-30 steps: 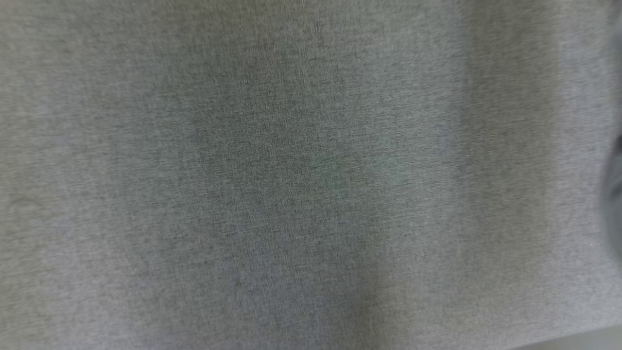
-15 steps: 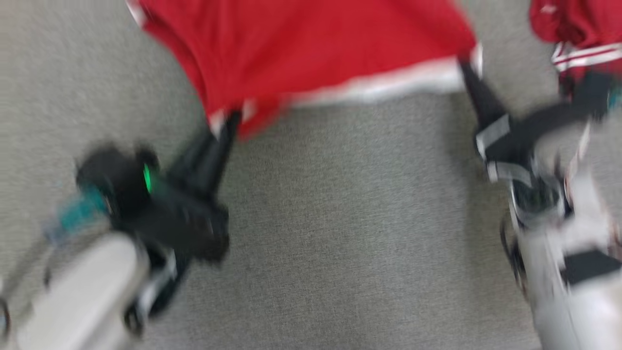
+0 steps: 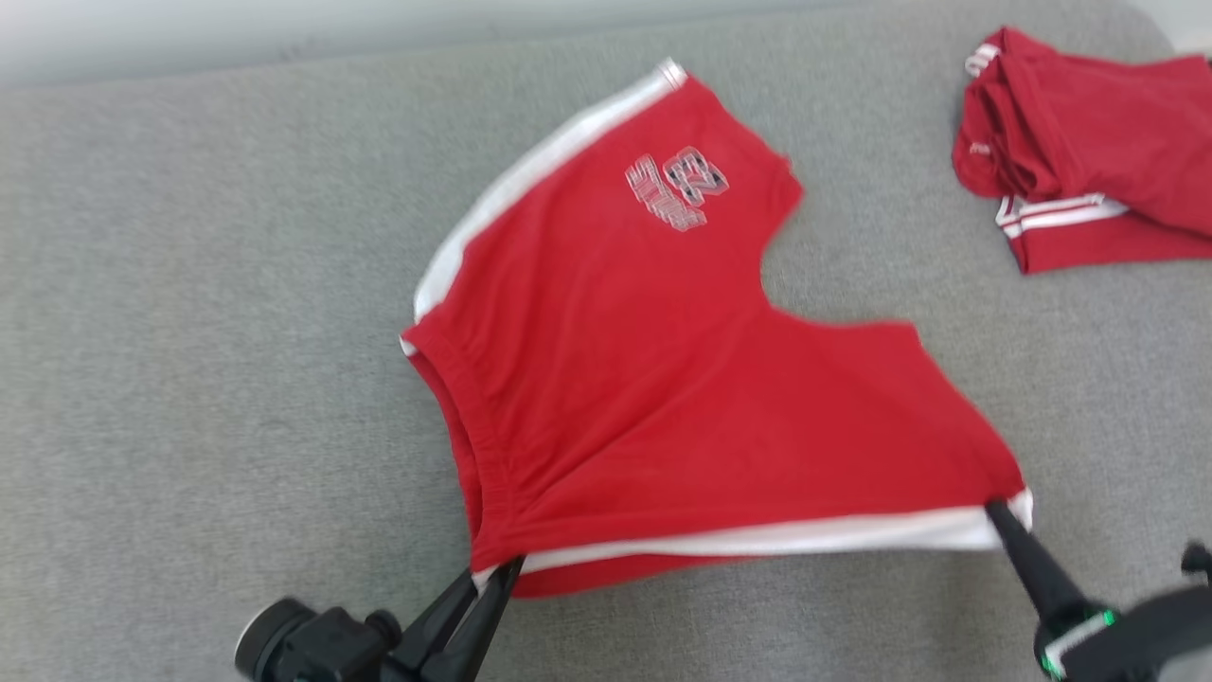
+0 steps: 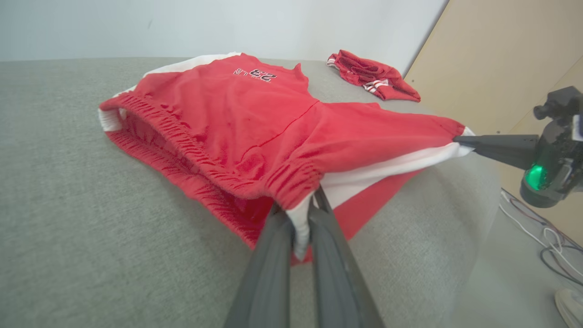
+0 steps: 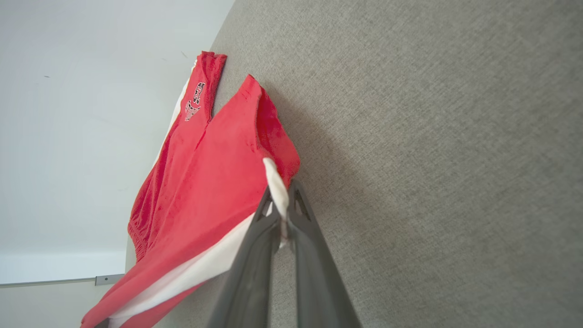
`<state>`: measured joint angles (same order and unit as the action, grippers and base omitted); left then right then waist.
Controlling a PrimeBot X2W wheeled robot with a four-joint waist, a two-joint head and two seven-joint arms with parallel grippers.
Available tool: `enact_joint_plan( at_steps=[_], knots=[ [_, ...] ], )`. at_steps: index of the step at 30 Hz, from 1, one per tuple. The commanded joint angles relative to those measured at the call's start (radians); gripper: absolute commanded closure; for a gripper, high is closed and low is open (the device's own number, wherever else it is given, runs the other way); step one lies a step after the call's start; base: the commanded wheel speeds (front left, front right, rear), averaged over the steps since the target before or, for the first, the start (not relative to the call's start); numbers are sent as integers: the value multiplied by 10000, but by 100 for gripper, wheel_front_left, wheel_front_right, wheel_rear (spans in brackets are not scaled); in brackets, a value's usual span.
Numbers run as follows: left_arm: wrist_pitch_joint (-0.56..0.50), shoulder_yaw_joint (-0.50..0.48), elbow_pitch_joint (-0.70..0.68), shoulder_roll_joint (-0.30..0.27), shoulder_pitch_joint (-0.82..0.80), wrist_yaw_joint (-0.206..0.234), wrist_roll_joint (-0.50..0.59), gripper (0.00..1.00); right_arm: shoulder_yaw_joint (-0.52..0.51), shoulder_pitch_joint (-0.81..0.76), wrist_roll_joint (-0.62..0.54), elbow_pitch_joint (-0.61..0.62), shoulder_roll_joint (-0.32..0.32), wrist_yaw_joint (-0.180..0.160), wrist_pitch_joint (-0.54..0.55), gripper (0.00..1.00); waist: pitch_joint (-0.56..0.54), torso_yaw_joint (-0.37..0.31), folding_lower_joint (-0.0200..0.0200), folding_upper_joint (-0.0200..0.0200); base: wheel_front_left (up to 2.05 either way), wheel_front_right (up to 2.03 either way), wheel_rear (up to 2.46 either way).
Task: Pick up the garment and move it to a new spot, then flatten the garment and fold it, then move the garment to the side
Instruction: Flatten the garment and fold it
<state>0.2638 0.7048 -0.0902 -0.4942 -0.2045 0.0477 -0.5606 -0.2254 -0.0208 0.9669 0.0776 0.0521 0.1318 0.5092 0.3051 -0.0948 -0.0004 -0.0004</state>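
On grey surface [image 3: 189, 379]: red shorts [image 3: 663, 379], white side stripes, stretched; left end effector [image 3: 502, 570], right end effector [image 3: 994, 511] pinching corners.

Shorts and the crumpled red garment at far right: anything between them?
Nothing; in the head view bare grey cushion separates the shorts from the other garment.

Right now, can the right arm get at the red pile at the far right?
Probably not yet: the right arm has its jaws shut on the shorts' corner. The grey surface between it and the pile looks free, once it lets go.
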Motion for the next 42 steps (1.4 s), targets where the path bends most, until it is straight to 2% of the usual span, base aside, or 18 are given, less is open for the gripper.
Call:
enact_joint_plan(
  at_steps=[1, 4, 9, 14, 18, 25, 33, 35, 39, 42],
  knots=[
    [3, -89, 35, -47, 109, -7, 67, 100, -10, -148, 134, 74, -14, -21, -61, 100, -357, 168, 4, 4, 0, 0, 0],
    [3, -395, 122, 179, 547, -152, 243, 100, 102, -938, 495, 461, -13, -21, -193, 100, -497, 209, 4, 4, 0, 0, 0],
    [3, -635, 365, 573, 763, -640, 598, 100, 318, -1070, 806, 623, -11, -21, -636, 100, -608, 326, 4, 4, 0, 0, 0],
    [3, -901, 652, 1138, 335, -1108, 877, 100, 330, -59, 616, 510, -16, -21, -1002, 100, -635, 579, 4, 4, 0, 0, 0],
    [3, -1138, 897, 1515, -208, -1404, 1055, 100, 287, 1345, 174, 12, -10, -19, -767, 100, -554, 834, 4, 4, 0, 0, 0],
    [3, -1687, 1633, 2090, -1625, -1707, 875, 100, 71, 4817, -1073, -2096, -19, -19, -356, 100, -5, 1356, 4, 4, 0, 0, 0],
    [3, -1719, 3210, 2792, -3661, -1776, 641, 100, -18, 8842, -2938, -5351, -7, -19, -894, 100, 940, 2063, 4, 4, 0, 0, 0],
    [2, -1558, 3411, 2854, -3913, -1770, 559, 100, -71, 9236, -3193, -5732, -8, -19, -1005, 100, 1060, 2135, 4, 4, 0, 0, 0],
    [3, -1207, 4041, 2925, -5003, -1766, 208, 100, -232, 10764, -4536, -7525, -10, -19, -1510, 100, 1587, 2350, 4, 4, 0, 0, 0],
    [2, -1172, 4240, 2964, -5278, -1767, 107, 100, -240, 11159, -5013, -8124, -12, -19, -1667, 100, 1722, 2372, 4, 4, 0, 0, 0]
  ],
)
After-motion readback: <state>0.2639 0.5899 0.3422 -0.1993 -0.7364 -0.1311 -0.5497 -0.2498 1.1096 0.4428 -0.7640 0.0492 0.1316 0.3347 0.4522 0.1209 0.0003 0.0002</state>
